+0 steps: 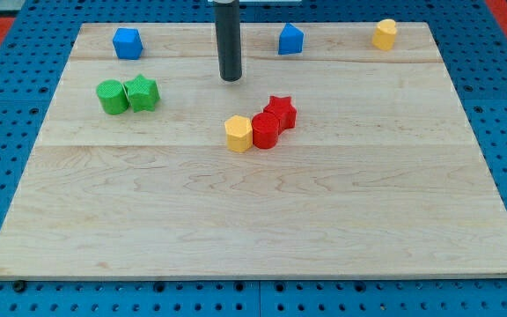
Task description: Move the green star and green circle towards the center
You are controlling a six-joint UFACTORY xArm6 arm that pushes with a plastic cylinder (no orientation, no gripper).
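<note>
The green circle (111, 96) and the green star (142, 92) sit side by side, touching, at the view's left of the wooden board (253, 220). The circle is on the left, the star on the right. My tip (230, 77) stands on the board to the right of the green star and slightly higher in the view, about a hundred pixels away. It touches no block.
A yellow hexagon (238, 134), a red circle (265, 130) and a red star (280, 112) form a touching diagonal row near the middle. A blue cube (127, 42) and a blue block (290, 39) lie along the top edge. A yellow block (384, 34) is at top right.
</note>
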